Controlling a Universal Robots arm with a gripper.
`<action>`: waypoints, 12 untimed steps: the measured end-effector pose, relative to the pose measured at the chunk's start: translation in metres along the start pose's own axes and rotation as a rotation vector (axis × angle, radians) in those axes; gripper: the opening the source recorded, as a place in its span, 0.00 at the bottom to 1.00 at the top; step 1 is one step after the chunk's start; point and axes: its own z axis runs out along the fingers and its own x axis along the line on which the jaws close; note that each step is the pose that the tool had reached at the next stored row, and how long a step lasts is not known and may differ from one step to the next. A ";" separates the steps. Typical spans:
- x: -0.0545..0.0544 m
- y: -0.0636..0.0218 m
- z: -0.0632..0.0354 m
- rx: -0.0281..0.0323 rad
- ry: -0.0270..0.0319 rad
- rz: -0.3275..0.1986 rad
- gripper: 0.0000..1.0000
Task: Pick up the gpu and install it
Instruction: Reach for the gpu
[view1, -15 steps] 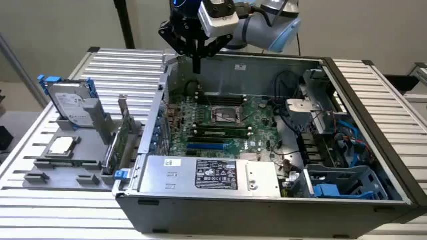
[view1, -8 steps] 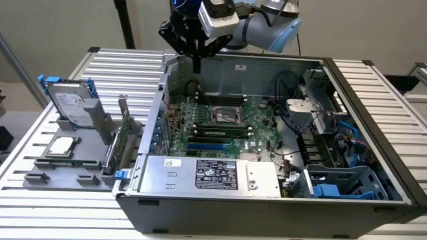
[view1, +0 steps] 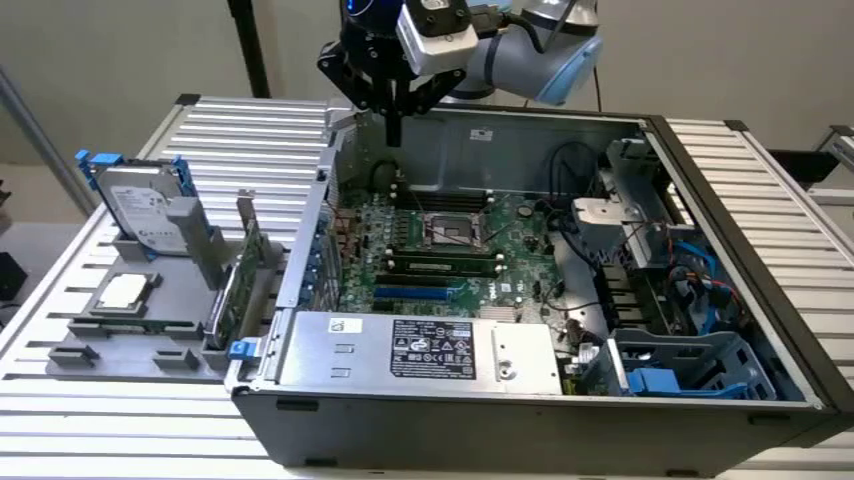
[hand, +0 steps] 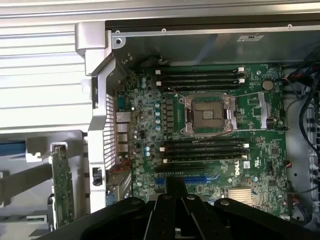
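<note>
The claw (view1: 394, 135) hangs closed and empty over the open case (view1: 534, 140). At seven o'clock from it in the exterior view, the gpu (view1: 240, 275) stands on edge in a grey holder (view1: 134, 355), presumably for easy gripping.

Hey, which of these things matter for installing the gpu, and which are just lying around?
For the job: gpu, gripper, motherboard.
Lying about: hard drive, CPU chip.
</note>
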 end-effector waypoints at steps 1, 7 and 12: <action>0.000 0.0000 0.0000 -0.0005 0.0001 0.000 0.00; 0.004 -0.0037 -0.0004 -0.0021 0.0001 0.000 0.00; 0.023 -0.0116 -0.0014 -0.0012 0.0002 0.000 0.00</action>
